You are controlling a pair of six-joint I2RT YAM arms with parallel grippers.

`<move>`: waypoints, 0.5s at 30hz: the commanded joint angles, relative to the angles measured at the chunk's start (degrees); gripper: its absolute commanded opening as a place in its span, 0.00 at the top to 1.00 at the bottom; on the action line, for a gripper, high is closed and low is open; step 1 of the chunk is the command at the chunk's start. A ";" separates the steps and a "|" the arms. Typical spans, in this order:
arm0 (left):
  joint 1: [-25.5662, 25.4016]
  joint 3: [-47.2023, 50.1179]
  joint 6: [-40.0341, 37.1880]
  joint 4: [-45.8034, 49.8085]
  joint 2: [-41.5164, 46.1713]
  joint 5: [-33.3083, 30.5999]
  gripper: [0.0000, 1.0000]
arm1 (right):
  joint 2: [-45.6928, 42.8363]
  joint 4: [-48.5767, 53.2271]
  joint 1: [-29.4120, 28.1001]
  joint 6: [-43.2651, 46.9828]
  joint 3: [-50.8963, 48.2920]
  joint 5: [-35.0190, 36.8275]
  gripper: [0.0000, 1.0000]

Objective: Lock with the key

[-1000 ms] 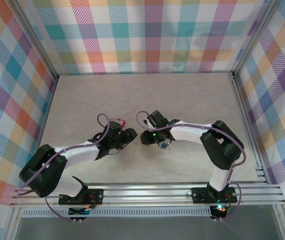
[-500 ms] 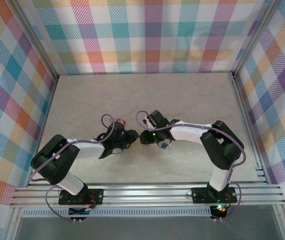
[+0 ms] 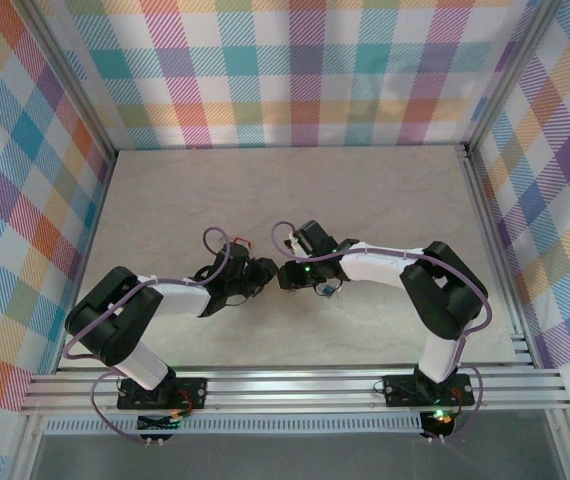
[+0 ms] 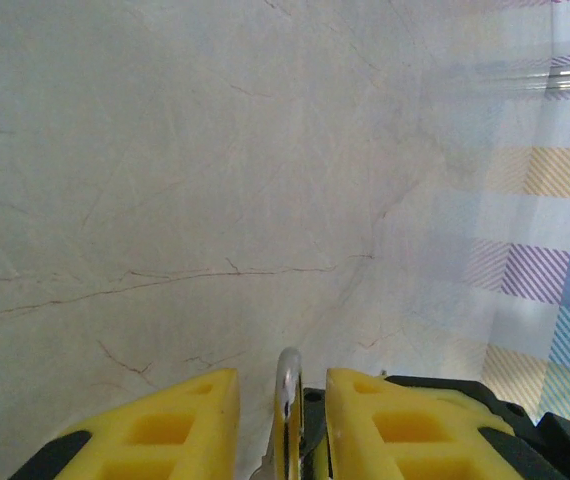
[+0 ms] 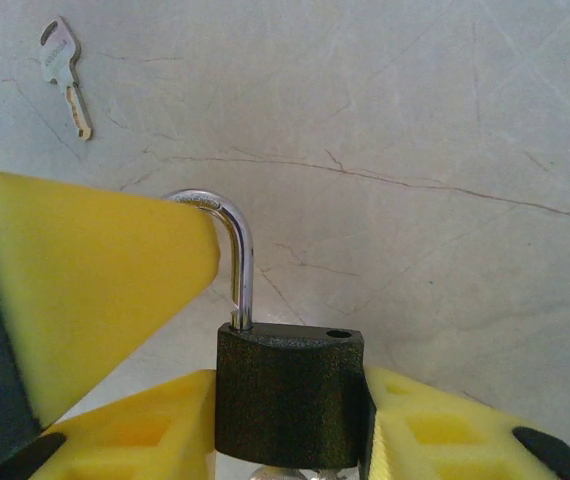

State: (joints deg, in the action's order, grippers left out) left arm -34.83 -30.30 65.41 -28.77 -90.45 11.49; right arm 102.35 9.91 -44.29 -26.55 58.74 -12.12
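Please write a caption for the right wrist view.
Right gripper clamps black padlock, shackle open; key lies on table beyond.

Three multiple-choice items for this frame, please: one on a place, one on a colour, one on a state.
1. Where is the key? A in a keyhole; B lying on the table, apart from the padlock; C hanging from a cable.
2. What colour is the padlock body in the right claw? A red; B blue; C black.
3. How is its shackle? A open; B latched shut; C missing.
Answers: B, it lies flat on the bare table, up and left of the lock; C, the body is matte black; A, one leg is seated while the other hole stands empty.
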 commanded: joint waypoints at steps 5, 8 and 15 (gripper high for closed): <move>-0.33 -1.20 -0.36 -1.64 -2.00 -0.85 0.72 | -1.74 -1.89 -0.80 0.47 -0.46 -2.29 0.63; -0.26 -1.58 -0.55 -1.64 -2.62 -0.99 0.72 | -1.84 -1.74 -0.88 0.61 -0.45 -2.13 0.63; 0.51 -1.25 -0.72 -2.10 -3.05 -0.85 0.77 | -2.05 -1.67 -0.95 0.85 -0.73 -2.28 0.63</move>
State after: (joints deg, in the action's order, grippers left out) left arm -34.72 -30.89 65.14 -29.15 -92.75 10.92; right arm 102.35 9.91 -44.71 -26.35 58.54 -12.75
